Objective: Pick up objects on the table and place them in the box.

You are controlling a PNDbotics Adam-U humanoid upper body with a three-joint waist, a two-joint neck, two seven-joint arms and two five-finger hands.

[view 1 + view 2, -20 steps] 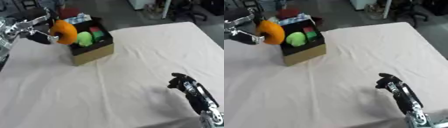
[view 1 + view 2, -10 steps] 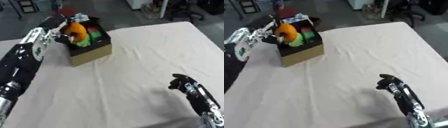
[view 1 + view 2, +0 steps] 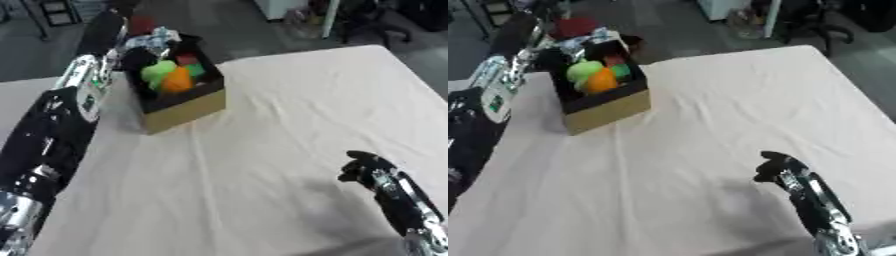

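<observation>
The cardboard box (image 3: 185,109) with a dark inside stands at the table's far left. An orange round object (image 3: 178,80) lies in it beside a green one (image 3: 156,70), with small red and green pieces (image 3: 192,63) behind and a crumpled pale item (image 3: 157,38) at the back rim. My left arm (image 3: 77,97) runs up the left side of the box. Its hand (image 3: 132,56) is a dark blur at the box's back left corner, holding nothing that I can make out. My right hand (image 3: 364,164) rests near the lower right, fingers relaxed and empty.
A white cloth covers the table (image 3: 289,100), wrinkled in front of the box. Chairs and dark floor lie beyond the far edge (image 3: 367,25). A red thing (image 3: 577,26) sits behind the box.
The orange object, held at the box's left a second ago, went over the rim and now lies inside. My left arm reached farther back along the box. The camera barely moved.
</observation>
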